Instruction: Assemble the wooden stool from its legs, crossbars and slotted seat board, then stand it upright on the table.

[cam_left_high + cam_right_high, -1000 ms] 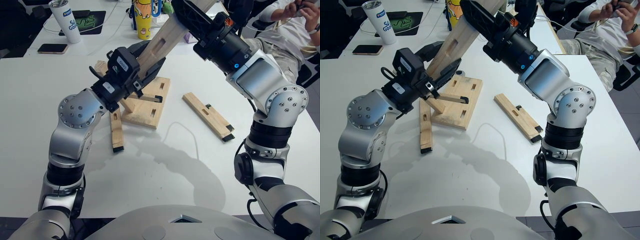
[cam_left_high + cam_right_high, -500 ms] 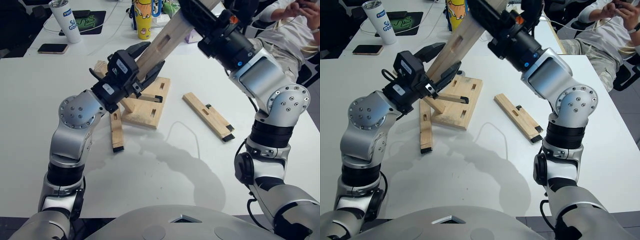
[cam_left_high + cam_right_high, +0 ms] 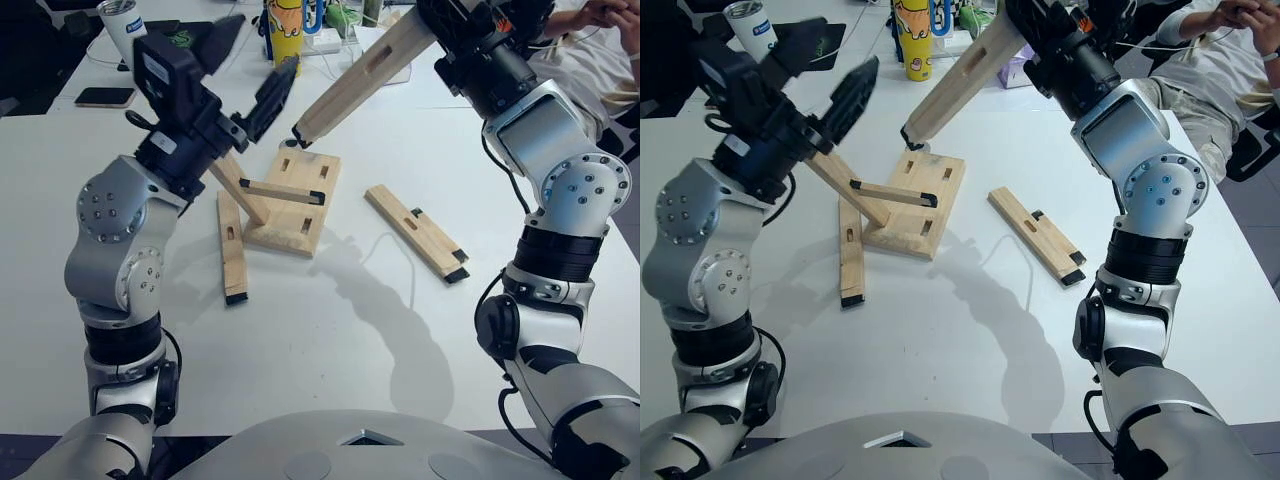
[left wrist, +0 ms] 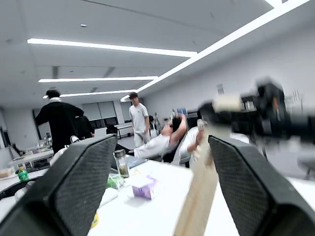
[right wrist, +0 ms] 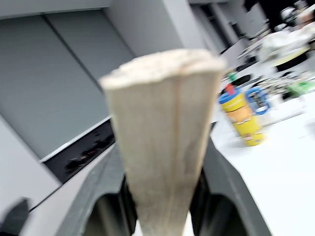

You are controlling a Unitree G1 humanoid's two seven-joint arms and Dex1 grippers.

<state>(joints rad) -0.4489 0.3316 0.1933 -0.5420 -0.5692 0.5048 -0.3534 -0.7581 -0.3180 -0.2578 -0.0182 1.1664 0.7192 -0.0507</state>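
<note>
Above the slotted seat board (image 3: 300, 215) lying on the counter (image 3: 330, 330), the right tool (image 3: 445, 20) is clamping a wooden leg (image 3: 355, 85), its long axis slanting down toward the board's far edge, while the left tool (image 3: 248, 65), jaws spread wide, is hovering just beside that lower end.

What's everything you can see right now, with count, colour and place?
Seat board: one, pale wood, flat on the white table.
Tilted leg: one, pale wood, leaning up from the board's left side.
Crossbar: one, pale wood, black ends, over the board.
Flat legs: two, pale wood, left and right of the board.
Held leg: one, pale wood, above the board.
Cup: one, yellow, far side.
Tumbler: one, white, far left.
Phone: one, dark, far left.
Left fingers: open, raised.
Right fingers: shut on the held leg.
</note>
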